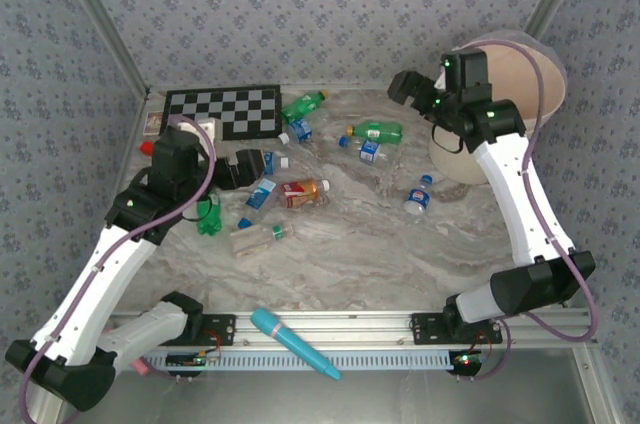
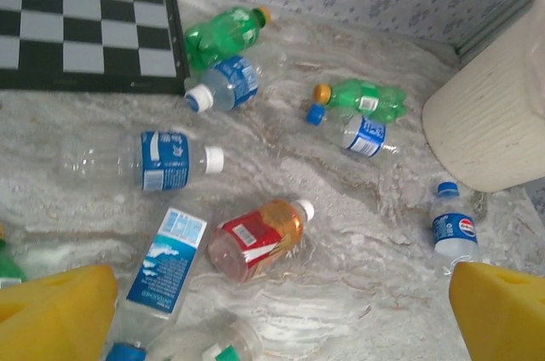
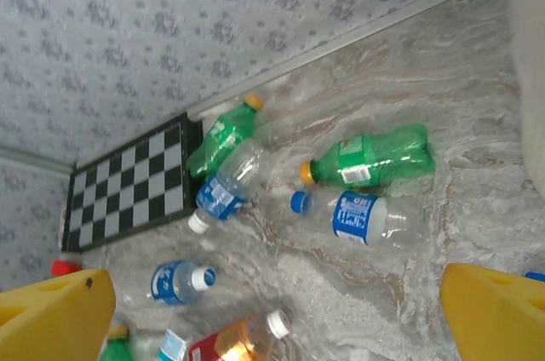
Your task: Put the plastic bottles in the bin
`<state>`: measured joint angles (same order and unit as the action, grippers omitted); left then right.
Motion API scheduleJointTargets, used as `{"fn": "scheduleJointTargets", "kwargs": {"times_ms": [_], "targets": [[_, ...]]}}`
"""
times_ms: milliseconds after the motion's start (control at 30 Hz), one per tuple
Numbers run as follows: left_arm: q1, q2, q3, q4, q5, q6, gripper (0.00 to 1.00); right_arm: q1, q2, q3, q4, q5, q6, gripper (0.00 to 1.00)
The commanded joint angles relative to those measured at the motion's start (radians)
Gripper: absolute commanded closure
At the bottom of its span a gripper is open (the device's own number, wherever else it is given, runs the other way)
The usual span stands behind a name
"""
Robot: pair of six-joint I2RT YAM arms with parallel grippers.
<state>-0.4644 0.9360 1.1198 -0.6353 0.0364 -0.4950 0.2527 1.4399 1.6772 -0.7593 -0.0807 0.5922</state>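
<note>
Several plastic bottles lie scattered on the marble table. A red-labelled one [image 1: 303,192] [image 2: 255,237] lies just beyond my left gripper [image 1: 238,169] [image 2: 277,318], which hovers open and holds nothing. A green bottle with an orange cap [image 1: 375,130] [image 3: 370,159] and a clear blue-labelled one [image 1: 368,149] [image 3: 358,216] lie below my right gripper [image 1: 405,87] [image 3: 272,318], also open and raised above the table. Another green bottle [image 1: 302,104] [image 2: 217,35] rests by the chessboard. A blue-capped bottle [image 1: 418,197] [image 2: 451,229] lies near the bin [image 1: 545,69] [image 2: 494,114], which stands at the far right behind the right arm.
A black-and-white chessboard [image 1: 222,110] lies at the back left, with a small red block [image 1: 147,147] near its left end. A teal microphone [image 1: 292,342] rests on the front rail. Patterned walls close the back and sides.
</note>
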Motion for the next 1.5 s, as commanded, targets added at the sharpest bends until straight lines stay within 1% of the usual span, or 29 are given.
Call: {"fn": "scheduleJointTargets", "kwargs": {"times_ms": [0, 133, 233, 367, 600, 767, 867, 933, 1100, 1167, 1233, 1367, 1467], "targets": [[0.003, -0.029, -0.049, -0.028, -0.016, -0.065, 0.0, 0.053, -0.032, -0.042, 0.002, 0.022, -0.09, 0.0], [0.003, -0.037, -0.084, -0.08, -0.052, -0.146, 0.0, 0.118, -0.048, -0.124, 0.047, -0.016, -0.166, 0.0], [0.001, -0.044, -0.112, -0.12, -0.102, -0.222, 0.0, 0.179, -0.048, -0.192, 0.093, -0.046, -0.217, 0.0], [0.0, -0.06, -0.149, -0.191, -0.155, -0.328, 0.0, 0.264, -0.039, -0.279, 0.154, -0.039, -0.268, 0.0], [-0.003, -0.129, -0.235, -0.311, -0.214, -0.522, 0.0, 0.367, -0.036, -0.328, 0.233, -0.034, -0.297, 0.0], [-0.003, -0.183, -0.348, -0.292, -0.211, -0.626, 0.0, 0.419, -0.066, -0.345, 0.231, -0.03, -0.321, 0.01], [-0.005, -0.184, -0.414, -0.21, -0.179, -0.617, 0.0, 0.424, -0.104, -0.367, 0.236, -0.046, -0.319, 0.0], [-0.004, -0.162, -0.441, -0.163, -0.18, -0.592, 0.0, 0.424, -0.133, -0.388, 0.241, -0.049, -0.316, 0.01], [-0.005, -0.046, -0.471, -0.02, -0.151, -0.479, 0.0, 0.421, -0.193, -0.417, 0.219, -0.013, -0.333, 0.0], [-0.005, 0.008, -0.47, 0.027, -0.136, -0.455, 0.0, 0.419, -0.21, -0.424, 0.2, -0.003, -0.331, 0.01], [-0.005, 0.065, -0.461, 0.08, -0.092, -0.426, 0.0, 0.415, -0.228, -0.436, 0.189, 0.001, -0.334, 0.01], [-0.015, 0.151, -0.448, 0.097, -0.03, -0.416, 0.0, 0.403, -0.248, -0.452, 0.179, 0.015, -0.347, 0.01], [-0.056, 0.165, -0.447, 0.073, -0.013, -0.441, 0.0, 0.389, -0.255, -0.441, 0.164, 0.009, -0.348, 0.0]]}}
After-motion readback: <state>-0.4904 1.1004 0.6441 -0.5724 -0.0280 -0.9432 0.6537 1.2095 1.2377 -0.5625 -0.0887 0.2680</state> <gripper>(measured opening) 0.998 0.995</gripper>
